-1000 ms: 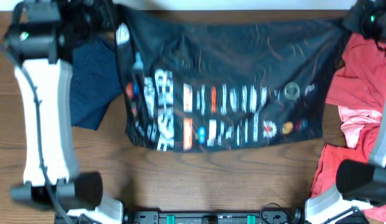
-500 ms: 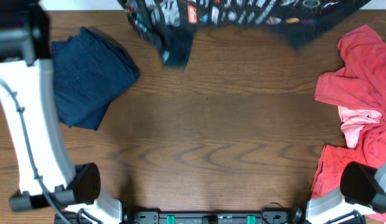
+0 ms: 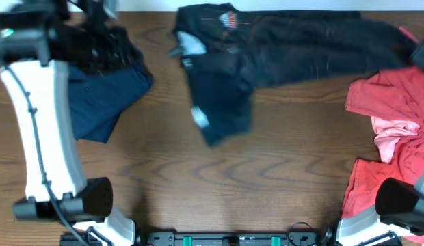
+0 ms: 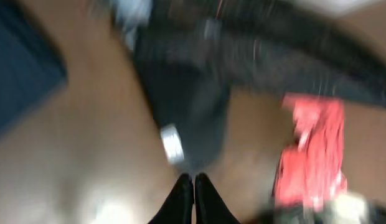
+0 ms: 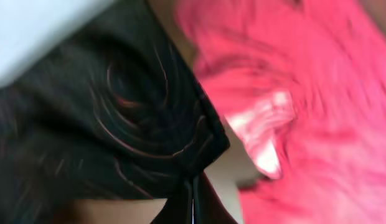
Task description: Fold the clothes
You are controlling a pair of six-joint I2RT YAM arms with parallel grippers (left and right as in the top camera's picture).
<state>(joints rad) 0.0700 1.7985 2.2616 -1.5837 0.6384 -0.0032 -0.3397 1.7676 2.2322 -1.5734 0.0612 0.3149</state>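
The table (image 3: pixel 267 178) is brown wood, with dark grain lines. A thin pale strip (image 3: pixel 150 5) shows past its far edge. A dark blue cloth (image 3: pixel 102 96) lies on the left. A heap of red shirts (image 3: pixel 396 96) with a pink shirt (image 3: pixel 390 137) lies on the right.

The black shirt (image 3: pixel 301 48) is stretched along the far edge. One bunched part reaches toward the middle, with a white tag (image 3: pixel 199 117) on it. Thin orange lines run over the black cloth.

The right gripper (image 5: pixel 193 199) is pinched on the shirt's edge. The left gripper (image 4: pixel 193 186) is pressed tight together, and the blur hides whether anything is in it.
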